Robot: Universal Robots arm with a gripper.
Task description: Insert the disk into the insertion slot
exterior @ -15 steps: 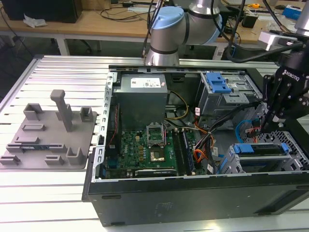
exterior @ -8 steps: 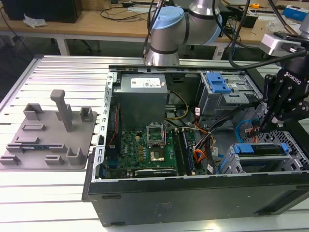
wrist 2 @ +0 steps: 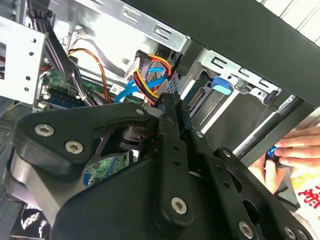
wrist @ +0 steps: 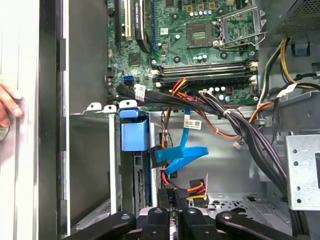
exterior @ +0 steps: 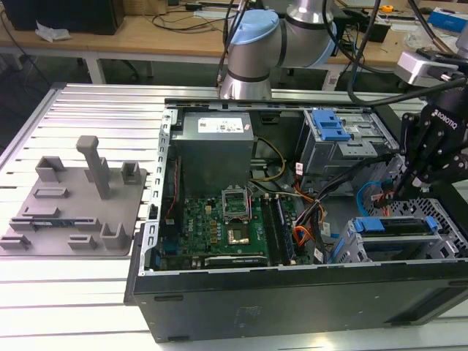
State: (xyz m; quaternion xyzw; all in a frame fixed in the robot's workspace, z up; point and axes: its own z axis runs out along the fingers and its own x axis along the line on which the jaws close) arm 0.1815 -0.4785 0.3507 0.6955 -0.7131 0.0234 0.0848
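Slatted metal worktop (exterior: 88, 110) carries an open computer case (exterior: 292, 292). At the exterior view's right end of the case, the grey insertion slot (exterior: 349, 245) holds the disk (exterior: 395, 225), its blue carrier showing at the mouth. Just above hangs the tool (exterior: 396, 194); it is nearly closed.

Computer case (exterior: 292, 300): one, open.
- Inside: one motherboard (exterior: 227, 227), one processor socket (exterior: 235, 201), one power supply box (exterior: 216, 142).
- Drive cages: two. One insertion slot (exterior: 439, 241), one taller silver cage (exterior: 344, 150).
- Blue plastic parts: two. One clip (exterior: 329, 126) on taller cage, one carrier framing disk (exterior: 395, 224).
- Disks: one.

Robot arm (exterior: 256, 44): one. End effector (wrist: 173, 222): one.
Grey fixture plate (exterior: 73, 216) on tabletop (exterior: 95, 117): one, with one tall post (exterior: 95, 164).
Flat blue cable (wrist: 182, 152): one.
Person's hands (wrist: 9, 105): two.
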